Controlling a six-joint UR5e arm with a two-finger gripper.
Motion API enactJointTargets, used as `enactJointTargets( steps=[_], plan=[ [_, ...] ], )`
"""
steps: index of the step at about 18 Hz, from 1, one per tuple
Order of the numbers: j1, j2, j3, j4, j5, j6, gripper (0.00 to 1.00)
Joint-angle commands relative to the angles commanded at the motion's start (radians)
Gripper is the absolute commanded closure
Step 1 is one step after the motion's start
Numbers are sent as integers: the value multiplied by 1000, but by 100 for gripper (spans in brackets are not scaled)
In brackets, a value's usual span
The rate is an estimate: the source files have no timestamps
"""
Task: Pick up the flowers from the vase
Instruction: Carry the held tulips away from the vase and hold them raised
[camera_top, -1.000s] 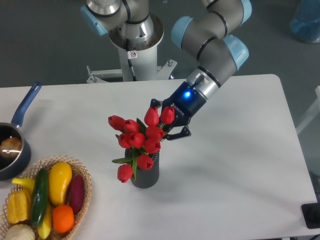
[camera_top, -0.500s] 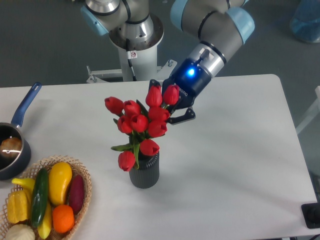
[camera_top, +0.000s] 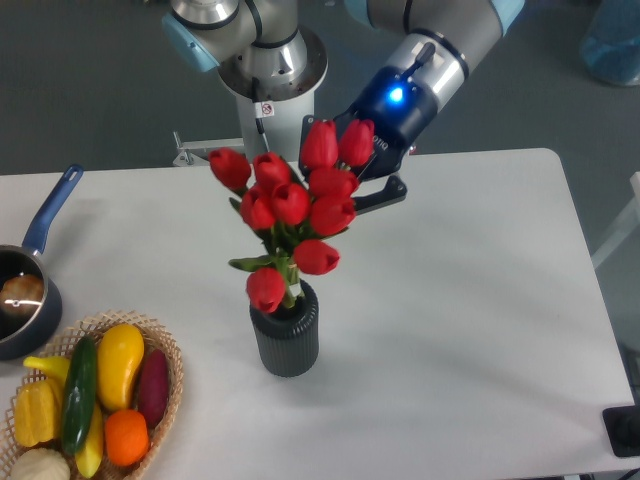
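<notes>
The flowers (camera_top: 300, 205), a bunch of red tulips with green stems and leaves, hang raised partly out of the vase (camera_top: 286, 340), their lowest buds just over its round mouth. The vase is dark grey, ribbed and cylindrical, and stands upright near the table's middle. My gripper (camera_top: 345, 170) reaches in from the upper right and is shut on the bunch, its black fingers partly hidden behind the top buds. A blue light glows on the wrist. The stem ends are still inside the vase.
A wicker basket (camera_top: 165, 345) with vegetables and fruit sits at the front left. A blue-handled saucepan (camera_top: 30, 285) stands at the left edge. The robot's base (camera_top: 265, 90) rises behind the table's far edge.
My gripper has risen almost straight up, drawing the tulips upward out of the vase. The vase has stayed in place.
</notes>
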Motion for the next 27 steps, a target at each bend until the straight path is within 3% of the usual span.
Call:
enactJointTargets(
  steps=[4, 9, 12, 16, 19, 23, 27],
  plan=[
    [110, 11, 11, 0, 8, 2, 93],
    [144, 2, 5, -3, 107, 6, 93],
    [134, -15, 12, 3, 276, 57, 98],
    [123, -80, 26, 3, 415, 224, 97],
    [120, -95, 38, 2, 591, 276, 97],
    [56, -129, 58, -9, 874, 347, 96],
    [8, -189, 89, -21, 1070, 411, 93]
  ],
)
